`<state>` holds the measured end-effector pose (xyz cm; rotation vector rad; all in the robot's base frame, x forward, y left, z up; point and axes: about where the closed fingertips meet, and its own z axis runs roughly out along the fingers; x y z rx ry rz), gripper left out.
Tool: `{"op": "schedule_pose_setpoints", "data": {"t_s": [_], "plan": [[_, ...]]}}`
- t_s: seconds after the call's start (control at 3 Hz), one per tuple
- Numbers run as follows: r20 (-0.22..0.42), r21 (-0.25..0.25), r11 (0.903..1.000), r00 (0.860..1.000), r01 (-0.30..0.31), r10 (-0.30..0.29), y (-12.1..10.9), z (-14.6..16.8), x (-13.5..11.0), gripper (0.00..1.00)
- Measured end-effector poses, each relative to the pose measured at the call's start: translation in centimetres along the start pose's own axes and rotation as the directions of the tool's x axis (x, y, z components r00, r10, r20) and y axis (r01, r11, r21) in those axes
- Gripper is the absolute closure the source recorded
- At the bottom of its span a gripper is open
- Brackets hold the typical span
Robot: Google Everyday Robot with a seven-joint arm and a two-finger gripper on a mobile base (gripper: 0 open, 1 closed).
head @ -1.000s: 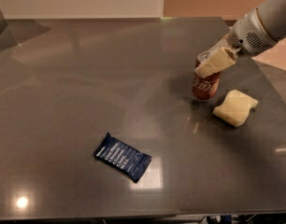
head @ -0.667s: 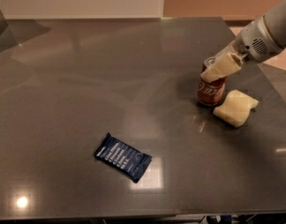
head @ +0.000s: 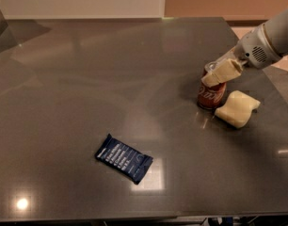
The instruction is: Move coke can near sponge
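Toward the right side of the dark grey, glossy table [head: 111, 79], the small red-brown cylindrical coke can [head: 211, 96] with white script lettering stands upright on its base. Part of its shiny silver top shows above and to the left of the robot's cream-coloured two-finger gripper [head: 215, 74]. The gripper comes down at a slant from the upper right and is open around the can's upper part. One cream finger [head: 223, 71] lies across the front of the can just under the rim, and the other is hidden behind the can. The white, rounded arm [head: 268, 41] with a small vented patch on its wrist runs off the right edge of the view.

Just to the right of the can, and a little nearer the camera, lies the pale yellow, soft, blocky sponge [head: 237, 108], flat on the table with a notch in its upper right edge. Its left corner sits right at the can's lower right side, though whether the two touch cannot be told.

Well apart from both, toward the front and left of centre, a flat dark-blue snack wrapper [head: 124, 157] with pale print lies at an angle on the table. The can and the sponge cast faint reflections on the surface around them.
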<state>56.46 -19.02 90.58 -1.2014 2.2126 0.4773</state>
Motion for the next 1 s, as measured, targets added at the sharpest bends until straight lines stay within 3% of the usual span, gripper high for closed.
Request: {"op": "schedule_pose_setpoints", "data": {"t_s": [0.33, 0.67, 1.0], "plan": [[-0.001, -0.003, 1.0000, 1.000, 0.001, -0.001, 0.07, 0.17, -0.07, 0.13], [-0.002, -0.006, 1.0000, 1.000, 0.003, -0.003, 0.13, 0.34, -0.13, 0.00], [-0.002, -0.006, 1.0000, 1.000, 0.003, -0.003, 0.14, 0.35, -0.13, 0.00]]}}
